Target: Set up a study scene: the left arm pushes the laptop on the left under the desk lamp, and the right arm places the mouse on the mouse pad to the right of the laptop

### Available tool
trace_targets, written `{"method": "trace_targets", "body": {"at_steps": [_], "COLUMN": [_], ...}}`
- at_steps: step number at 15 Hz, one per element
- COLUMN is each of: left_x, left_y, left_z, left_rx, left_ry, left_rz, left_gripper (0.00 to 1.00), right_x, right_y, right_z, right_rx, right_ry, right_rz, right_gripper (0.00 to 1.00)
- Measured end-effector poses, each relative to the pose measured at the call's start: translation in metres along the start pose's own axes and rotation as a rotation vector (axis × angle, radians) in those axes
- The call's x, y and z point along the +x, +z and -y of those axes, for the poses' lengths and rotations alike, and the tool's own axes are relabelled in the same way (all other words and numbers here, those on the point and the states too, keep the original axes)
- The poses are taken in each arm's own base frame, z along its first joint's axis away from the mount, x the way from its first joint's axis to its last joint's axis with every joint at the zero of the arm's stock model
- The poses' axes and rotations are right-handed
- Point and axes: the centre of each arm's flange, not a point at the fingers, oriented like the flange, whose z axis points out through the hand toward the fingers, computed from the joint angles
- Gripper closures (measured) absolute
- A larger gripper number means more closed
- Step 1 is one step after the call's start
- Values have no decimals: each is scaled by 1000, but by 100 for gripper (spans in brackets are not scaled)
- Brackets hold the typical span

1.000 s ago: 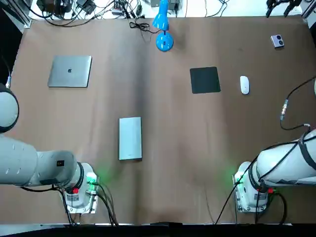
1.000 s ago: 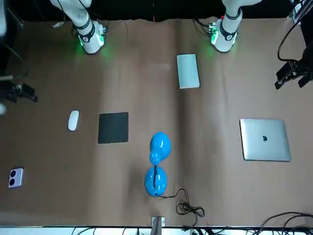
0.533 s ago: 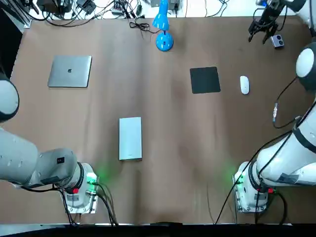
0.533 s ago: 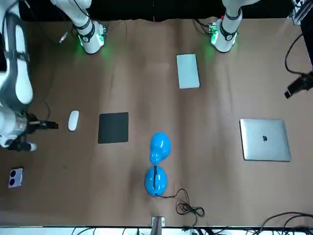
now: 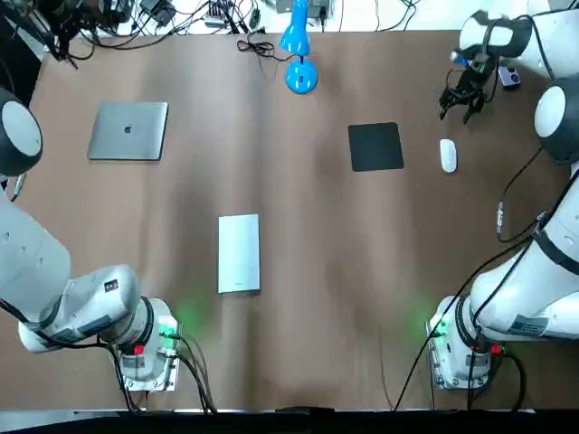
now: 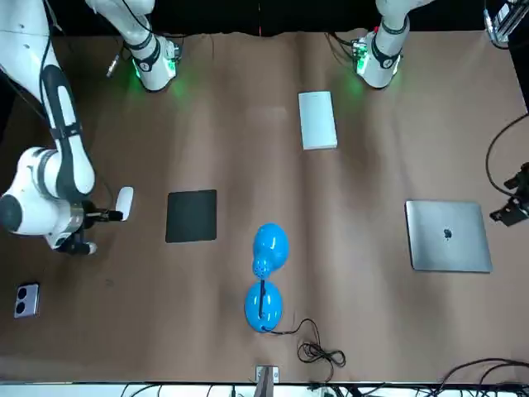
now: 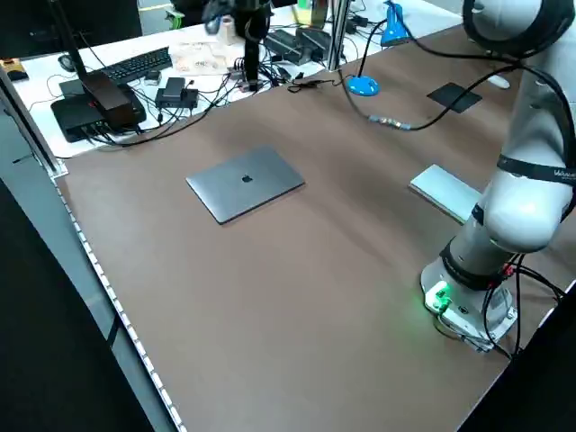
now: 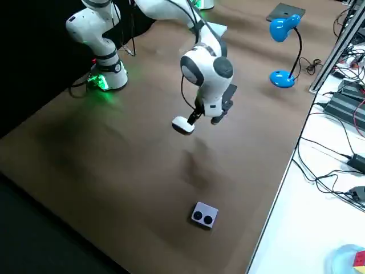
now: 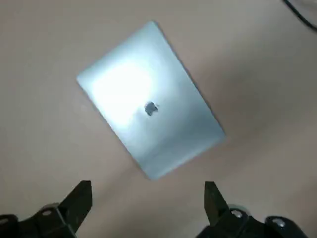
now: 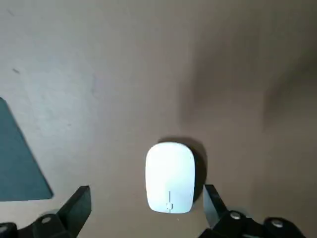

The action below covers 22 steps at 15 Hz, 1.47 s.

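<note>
The closed silver laptop (image 5: 128, 130) lies flat at the table's far left. My left gripper (image 9: 147, 210) hovers open high above it, near the far left corner (image 6: 512, 205). The blue desk lamp (image 5: 298, 63) stands at the far middle edge. To its right, nearer me, lies the black mouse pad (image 5: 375, 146), with the white mouse (image 5: 448, 155) on the bare table right of it. My right gripper (image 5: 458, 98) hangs open just above and beyond the mouse (image 10: 170, 177), whose body sits between the fingers' line without touching them.
A flat grey slab (image 5: 239, 253) lies in the middle of the table nearer the arm bases. A small two-lens device (image 5: 507, 76) sits at the far right corner. Cables and equipment crowd the far edge behind the lamp.
My right gripper has come from the far right corner down toward the mouse. My left gripper has swung over the far left, bringing the laptop under it.
</note>
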Motion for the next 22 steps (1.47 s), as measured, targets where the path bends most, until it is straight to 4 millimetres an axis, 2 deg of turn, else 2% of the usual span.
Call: {"method": "trace_targets", "body": {"at_steps": [3, 4, 6, 8, 10, 12, 16, 18, 22], "left_x": [38, 64, 93, 122, 144, 153, 151, 152, 157], "left_y": [39, 70, 101, 126, 152, 184, 247, 260, 269], "left_z": [24, 32, 47, 72, 97, 106, 99, 98, 102], "left_rx": [15, 13, -21, -52, -68, -63, -38, -43, -57], "left_ry": [-205, -281, -383, -488, -557, -598, -618, -624, -631], "left_rz": [10, -20, -61, -90, -103, -89, -49, -46, -61], "left_gripper": [0, 0, 0, 0, 0, 0, 0, 0, 0], "right_x": [-11, -15, -17, -19, -20, -18, -16, -16, -15], "right_y": [30, 36, 36, 39, 50, 61, 72, 73, 75], "right_z": [-5, -11, -24, -33, -30, -18, -9, -12, -13], "right_rx": [-1, -2, -5, -8, -29, -66, -91, -126, -137], "right_ry": [11, 22, 45, 81, 140, 179, 182, 162, 136], "right_rz": [28, 36, 37, 45, 66, 82, 94, 98, 101], "right_gripper": [0, 0, 0, 3, 4, 5, 5, 8, 13]}}
